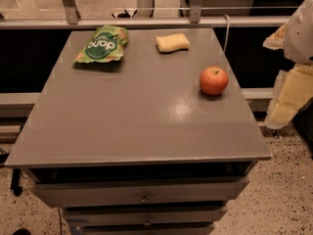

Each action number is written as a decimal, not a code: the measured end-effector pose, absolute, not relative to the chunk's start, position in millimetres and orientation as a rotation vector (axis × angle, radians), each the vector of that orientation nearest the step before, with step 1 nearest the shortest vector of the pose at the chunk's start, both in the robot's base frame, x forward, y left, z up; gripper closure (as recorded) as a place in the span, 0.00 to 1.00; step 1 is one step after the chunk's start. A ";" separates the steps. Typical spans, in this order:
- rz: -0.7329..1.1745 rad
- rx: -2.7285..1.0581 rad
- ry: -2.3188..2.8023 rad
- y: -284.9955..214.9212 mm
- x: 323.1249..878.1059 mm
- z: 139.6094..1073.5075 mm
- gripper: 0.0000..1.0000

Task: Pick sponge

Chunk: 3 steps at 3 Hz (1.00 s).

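While the gripper hangs off the table past its 3 o'clock edge, well apart from everything on top, it's spread wide open. Sponge lies flat at 1 o'clock near the far edge, nothing touching it. Apple sits upright at 2 o'clock, nearer the gripper; bag at 11 o'clock, level with the sponge.

The gripper, hanging beside the right side of the table, was cut off by the right edge, the lowest drawer ran out at the bottom edge, and the small print on the green snack bag was unreadable.
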<state>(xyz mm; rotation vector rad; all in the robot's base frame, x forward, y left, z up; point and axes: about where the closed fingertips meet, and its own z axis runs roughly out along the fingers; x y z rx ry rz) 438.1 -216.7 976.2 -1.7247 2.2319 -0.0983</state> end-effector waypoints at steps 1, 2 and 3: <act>-0.098 -1.725 2.232 -216.7 438.1 976.2 0.00; -0.094 -1.708 2.198 -213.4 452.8 973.9 0.00; -0.048 -1.641 2.123 -195.4 501.6 964.2 0.00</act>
